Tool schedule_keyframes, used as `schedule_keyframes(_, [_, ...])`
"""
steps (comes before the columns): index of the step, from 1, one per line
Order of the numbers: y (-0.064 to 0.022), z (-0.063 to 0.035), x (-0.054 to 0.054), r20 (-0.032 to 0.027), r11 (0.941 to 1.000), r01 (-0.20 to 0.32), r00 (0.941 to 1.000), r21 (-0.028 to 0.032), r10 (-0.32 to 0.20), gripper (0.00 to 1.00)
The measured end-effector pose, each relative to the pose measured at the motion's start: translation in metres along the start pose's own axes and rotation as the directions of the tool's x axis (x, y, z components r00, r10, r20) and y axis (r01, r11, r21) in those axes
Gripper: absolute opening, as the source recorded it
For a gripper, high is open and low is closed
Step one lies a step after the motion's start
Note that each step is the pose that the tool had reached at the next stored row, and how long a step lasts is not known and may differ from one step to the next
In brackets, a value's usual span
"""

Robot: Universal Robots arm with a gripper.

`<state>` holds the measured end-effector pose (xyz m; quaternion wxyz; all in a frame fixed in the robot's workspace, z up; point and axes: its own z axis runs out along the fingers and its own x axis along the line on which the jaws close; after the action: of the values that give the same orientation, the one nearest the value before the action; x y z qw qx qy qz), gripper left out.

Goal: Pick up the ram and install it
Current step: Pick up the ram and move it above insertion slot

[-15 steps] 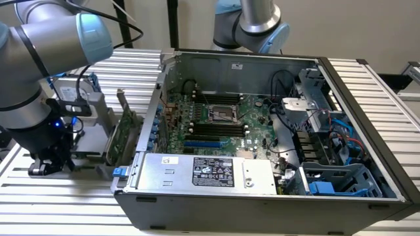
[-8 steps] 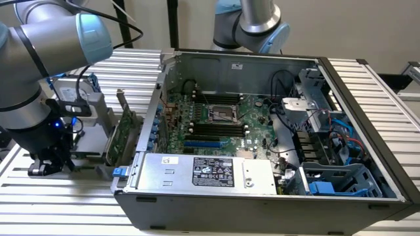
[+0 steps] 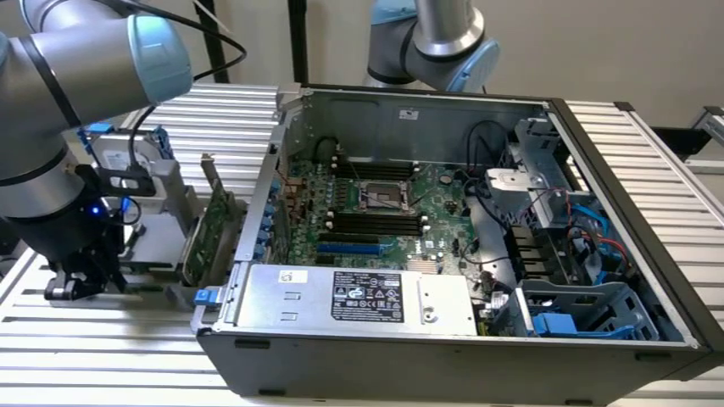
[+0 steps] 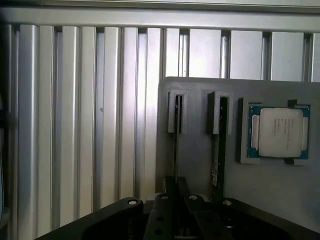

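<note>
Claw [image 3: 85, 284] near ram [image 4: 218, 150] (edge-on, in slot)

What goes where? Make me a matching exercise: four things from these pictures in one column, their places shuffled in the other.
1. ram
2. processor chip
3. power supply
4. green card

A. inside the computer case
B. flat in a square recess of the grey holder
C. upright outside the case, at the exterior view's left
D. on edge in a narrow slot of the grey holder

Pairs: 1-D, 2-B, 3-A, 4-C
</note>
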<state>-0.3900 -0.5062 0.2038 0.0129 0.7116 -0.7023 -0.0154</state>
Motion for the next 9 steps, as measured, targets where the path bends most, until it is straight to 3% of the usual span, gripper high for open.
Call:
schedule_keyframes(5, [-0.0002, -0.0063, 0.0, 0.001, 1.0, 0.0, 1.0, -0.0002, 0.0, 0.0])
schedule_keyframes(9, [-0.0001, -0.0169, 0.0, 0.0013, 1.0, 0.0, 1.0, 0.0001, 0.0, 0.0])
